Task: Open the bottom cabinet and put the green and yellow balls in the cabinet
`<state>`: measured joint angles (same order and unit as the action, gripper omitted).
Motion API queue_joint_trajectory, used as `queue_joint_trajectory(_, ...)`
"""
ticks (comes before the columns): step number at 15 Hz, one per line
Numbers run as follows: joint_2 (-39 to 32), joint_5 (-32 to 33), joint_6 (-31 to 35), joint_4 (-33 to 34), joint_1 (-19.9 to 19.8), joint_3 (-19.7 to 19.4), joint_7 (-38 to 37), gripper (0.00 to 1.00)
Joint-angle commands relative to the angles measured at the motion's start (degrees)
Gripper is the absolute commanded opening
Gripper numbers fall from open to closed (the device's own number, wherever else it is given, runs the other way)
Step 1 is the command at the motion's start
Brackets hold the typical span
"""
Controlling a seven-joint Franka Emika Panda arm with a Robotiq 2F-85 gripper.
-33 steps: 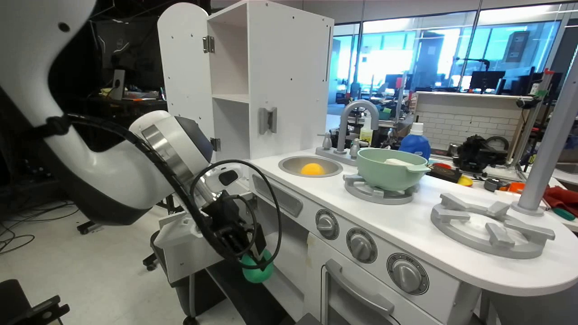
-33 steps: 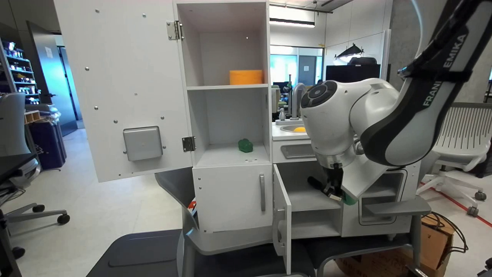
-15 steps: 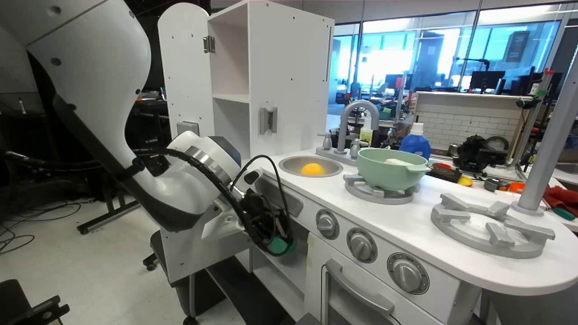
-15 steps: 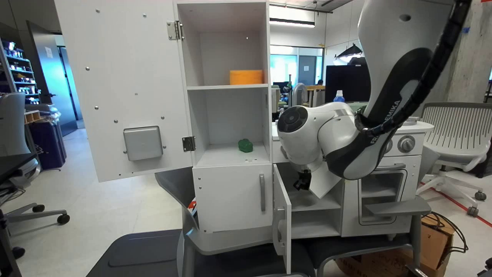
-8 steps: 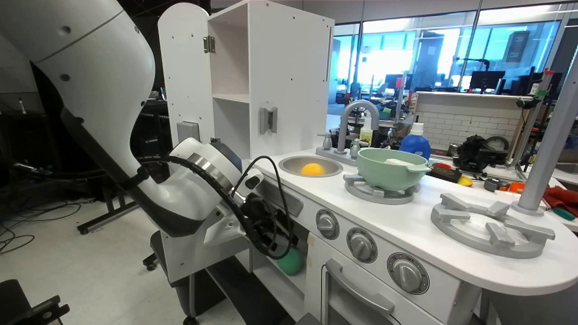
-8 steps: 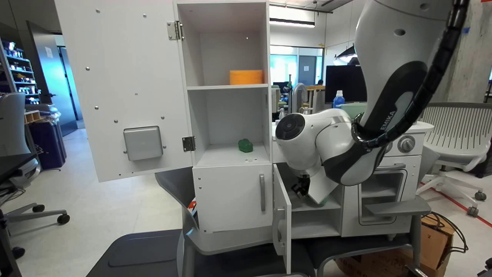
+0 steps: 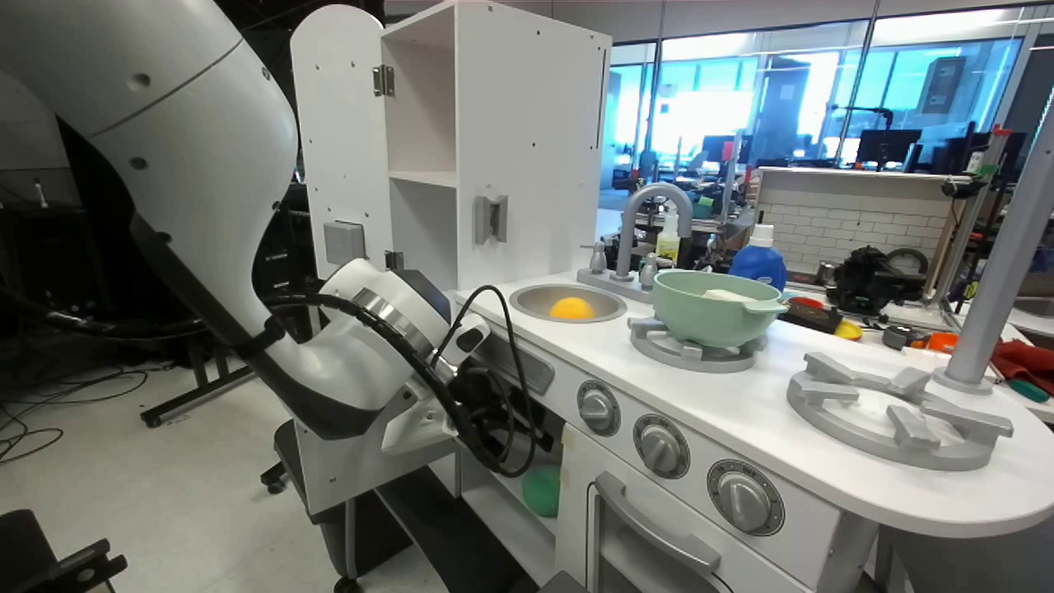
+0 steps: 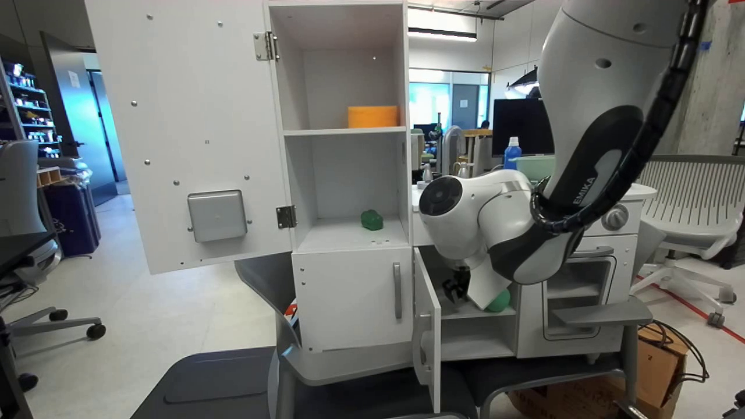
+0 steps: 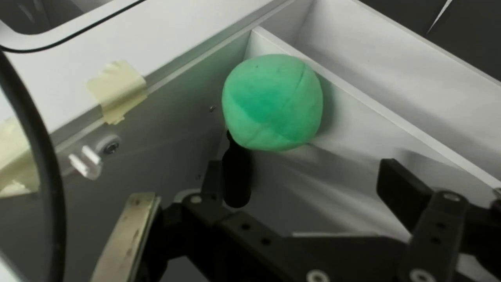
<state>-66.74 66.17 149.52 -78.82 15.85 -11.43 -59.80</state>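
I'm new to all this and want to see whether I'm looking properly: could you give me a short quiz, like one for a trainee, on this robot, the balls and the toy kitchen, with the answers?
1. Where does the yellow ball lie?
2. Fill in: the green ball sits on the ____ (upper or lower) level of the low open cabinet.
3. True or false: the robot's tool stands open and has no hold on the green ball.

Key:
1. In the sink.
2. Upper.
3. True.
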Motion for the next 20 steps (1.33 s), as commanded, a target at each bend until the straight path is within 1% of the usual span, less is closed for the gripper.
queue_joint_trajectory(1,0.1,-0.4,-0.7,2.3,-1.0,1.5,3.4,1.00)
queue_joint_trajectory(3,1.8,-0.4,-0.7,0.2,-0.6,2.4,4.2,1.00)
queue_joint_trajectory(4,2.6,-1.2,-0.9,-0.9,-0.9,3.7,6.6,1.00)
queue_joint_trajectory(5,3.8,-2.6,-1.7,-2.7,-1.4,5.6,10.1,1.00)
queue_joint_trajectory(6,6.1,-4.3,-1.8,-5.2,-2.3,7.7,15.0,1.00)
queue_joint_trajectory(7,8.7,-5.1,-2.6,-8.0,-3.7,10.3,18.3,1.00)
queue_joint_trajectory(9,14.3,-8.9,-5.6,-13.4,-5.4,13.6,25.7,1.00)
queue_joint_trajectory(10,17.6,-10.5,-8.3,-16.4,-7.0,15.8,29.5,1.00)
queue_joint_trajectory(12,23.0,-15.8,-14.7,-20.1,-8.9,18.5,37.6,1.00)
queue_joint_trajectory(13,25.7,-19.9,-17.6,-21.4,-8.2,17.9,41.7,1.00)
queue_joint_trajectory(14,28.4,-22.6,-20.7,-22.6,-8.7,18.7,45.8,1.00)
queue_joint_trajectory(15,31.2,-24.2,-24.8,-23.3,-10.6,21.1,50.0,1.00)
queue_joint_trajectory(16,33.7,-26.5,-27.9,-23.9,-11.6,22.1,54.7,1.00)
queue_joint_trajectory(18,37.5,-30.9,-37.2,-22.0,-13.6,24.8,63.4,1.00)
queue_joint_trajectory(19,39.7,-34.7,-39.5,-20.8,-10.9,21.2,67.1,1.00)
queue_joint_trajectory(20,41.3,-36.2,-42.3,-19.1,-11.0,20.8,69.1,1.00)
